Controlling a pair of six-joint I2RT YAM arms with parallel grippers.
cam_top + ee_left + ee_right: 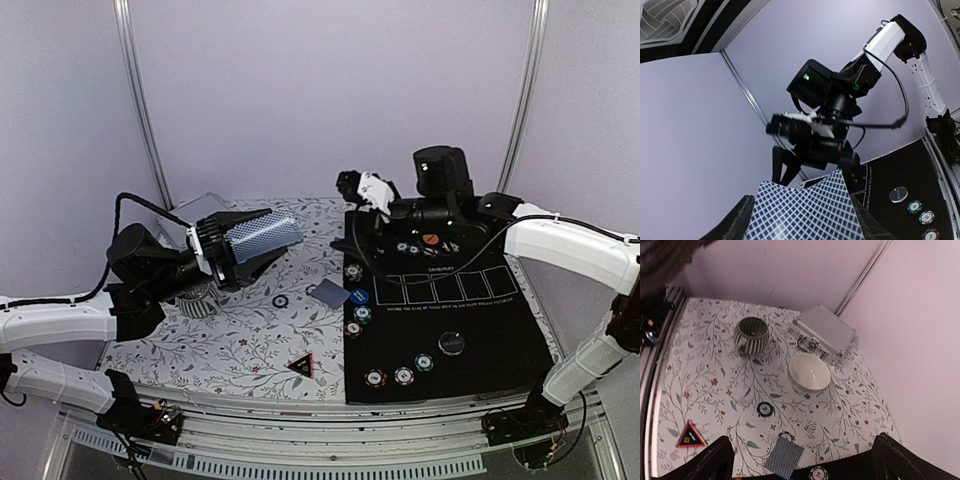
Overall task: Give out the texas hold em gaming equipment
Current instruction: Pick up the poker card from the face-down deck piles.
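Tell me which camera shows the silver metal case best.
Right wrist: the silver metal case lies whole and closed, beside the white round bowl. The top external view shows only a corner behind the left arm. The left wrist view misses it.

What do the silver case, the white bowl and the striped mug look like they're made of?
The silver case: likely aluminium or similar metal, dull brushed sheen, latches on its front. The white bowl: probably glazed ceramic, smooth with a soft gloss, though plastic is possible. The striped mug: seemingly ceramic too, thick rim, dark and pale stripes.
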